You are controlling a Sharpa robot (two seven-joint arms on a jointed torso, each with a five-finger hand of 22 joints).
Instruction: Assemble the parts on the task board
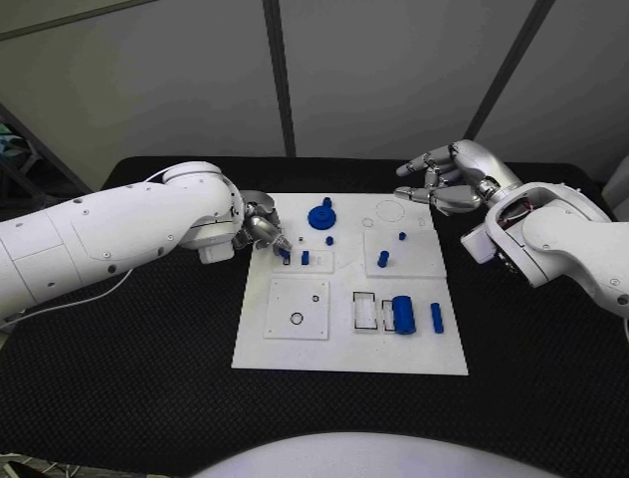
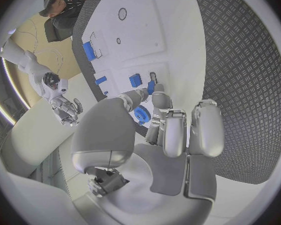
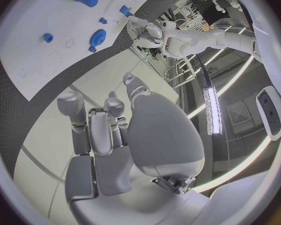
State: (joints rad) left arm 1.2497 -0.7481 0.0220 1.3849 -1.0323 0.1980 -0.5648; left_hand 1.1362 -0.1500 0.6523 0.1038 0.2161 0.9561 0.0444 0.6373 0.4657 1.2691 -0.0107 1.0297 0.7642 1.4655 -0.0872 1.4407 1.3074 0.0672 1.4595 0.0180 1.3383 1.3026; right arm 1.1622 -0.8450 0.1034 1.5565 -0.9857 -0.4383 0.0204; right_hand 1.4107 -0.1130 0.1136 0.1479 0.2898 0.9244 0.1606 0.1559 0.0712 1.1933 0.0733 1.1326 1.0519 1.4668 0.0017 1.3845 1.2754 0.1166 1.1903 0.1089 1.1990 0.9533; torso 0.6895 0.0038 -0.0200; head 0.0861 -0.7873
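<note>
Black table (image 1: pixel 113 398): left robot hand (image 1: pixel 262 228) seemingly touches blue part (image 1: pixel 284 253).

Left hand (image 1: pixel 262 229) partly hidden behind its own white forearm in the head view, its fingertips (image 1: pixel 281 246) covering part of a small blue part (image 1: pixel 285 255) on the task board (image 1: pixel 349 344), contact unclear, right arm cut off by the picture's edge.

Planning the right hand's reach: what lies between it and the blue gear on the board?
In the head view, only bare white board with a faint circle outline lies between the right hand and the blue gear; no parts there.
</note>
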